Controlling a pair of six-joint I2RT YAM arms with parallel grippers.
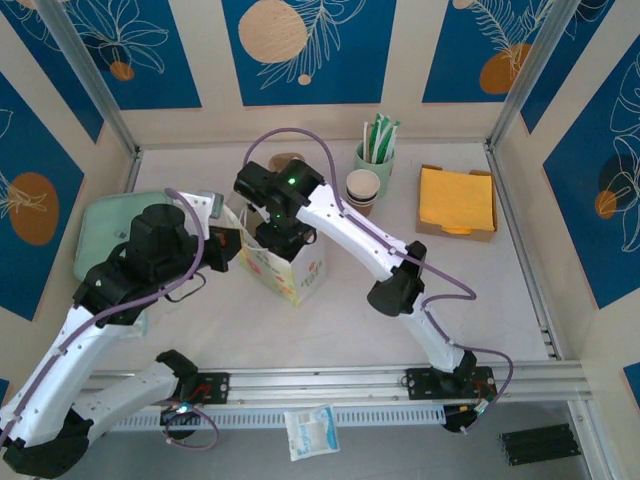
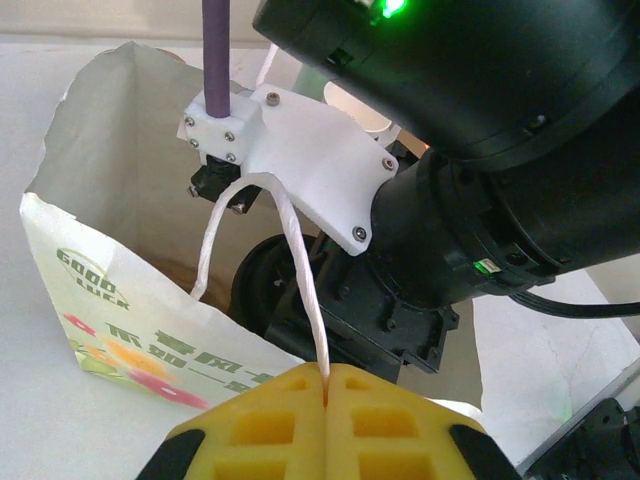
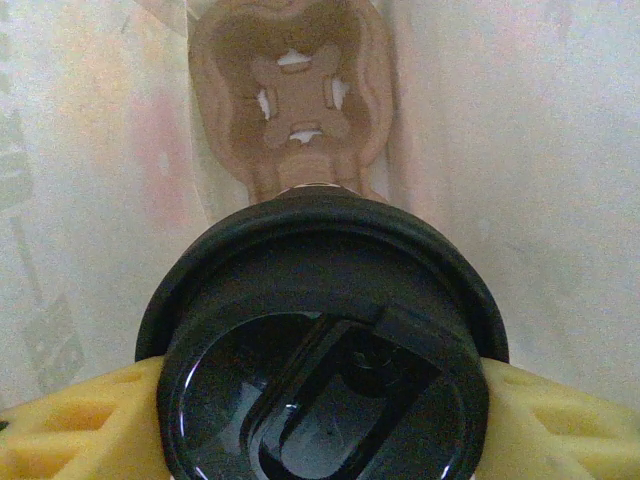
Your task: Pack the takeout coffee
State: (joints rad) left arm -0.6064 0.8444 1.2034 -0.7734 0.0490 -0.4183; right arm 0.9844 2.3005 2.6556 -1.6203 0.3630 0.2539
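Coffee point(image 3: 325, 340), one, inside one paper bag point(image 2: 110, 300)

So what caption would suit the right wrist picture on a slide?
Right end effector holds the black-lidded coffee cup inside the paper bag, near a brown cardboard insert.

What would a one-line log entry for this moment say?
left gripper: shut on bag handle | right gripper: holding takeout coffee inside paper bag | status: not yet released
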